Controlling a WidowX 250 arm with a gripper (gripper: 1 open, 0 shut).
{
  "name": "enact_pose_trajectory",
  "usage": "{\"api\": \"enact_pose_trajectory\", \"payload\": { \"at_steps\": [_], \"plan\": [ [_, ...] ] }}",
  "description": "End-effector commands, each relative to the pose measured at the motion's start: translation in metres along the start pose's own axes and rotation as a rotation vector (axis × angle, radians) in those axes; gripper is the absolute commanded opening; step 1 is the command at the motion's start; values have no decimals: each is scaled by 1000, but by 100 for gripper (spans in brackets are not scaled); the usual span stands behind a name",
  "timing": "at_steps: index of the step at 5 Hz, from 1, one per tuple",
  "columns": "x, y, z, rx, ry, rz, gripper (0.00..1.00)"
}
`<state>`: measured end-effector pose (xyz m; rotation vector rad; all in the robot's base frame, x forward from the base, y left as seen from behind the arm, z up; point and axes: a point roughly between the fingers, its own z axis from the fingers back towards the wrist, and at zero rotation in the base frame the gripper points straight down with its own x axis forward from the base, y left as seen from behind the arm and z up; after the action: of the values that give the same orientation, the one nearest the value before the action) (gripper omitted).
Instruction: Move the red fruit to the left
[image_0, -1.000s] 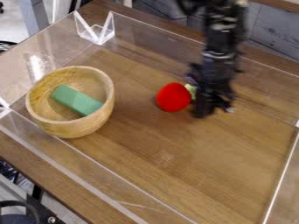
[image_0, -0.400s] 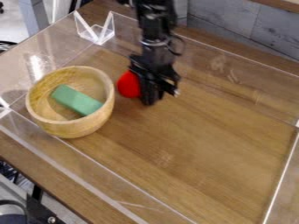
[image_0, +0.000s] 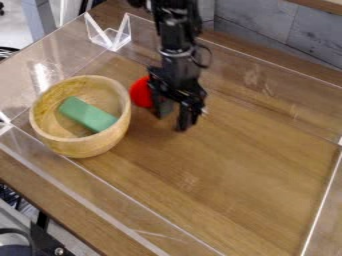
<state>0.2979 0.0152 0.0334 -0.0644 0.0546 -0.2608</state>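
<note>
Nearest the camera runs the clear acrylic wall that fences the wooden tabletop. Just behind it on the left stands the wooden bowl with the green rectangular block lying inside. Further back, just beside the bowl's right rim, the red fruit rests on the wood, partly hidden by the black gripper, which points straight down with its jaws parted; the fruit sits at its left finger and does not look clamped, so the hand reads as released. The step in hand appears to be the letting go, with the fruit set well to the left of the enclosure. The next move likely calls for a straight lift clear of the fruit, without nudging it against the bowl. No brand, label or writing can be read anywhere.
</note>
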Motion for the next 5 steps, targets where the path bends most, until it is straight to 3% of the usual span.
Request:
{"api": "enact_pose_trajectory", "payload": {
  "at_steps": [1, 2, 3, 4, 5],
  "plan": [
    [5, -5, 17, 25, -59, -17, 0],
    [0, -4, 31, 23, -54, -43, 100],
    [-4, -1, 44, 21, -51, -71, 100],
    [-2, 19, 32, 26, -51, -54, 0],
    [-3, 36, 19, 30, -48, -38, 0]
  ]
}}
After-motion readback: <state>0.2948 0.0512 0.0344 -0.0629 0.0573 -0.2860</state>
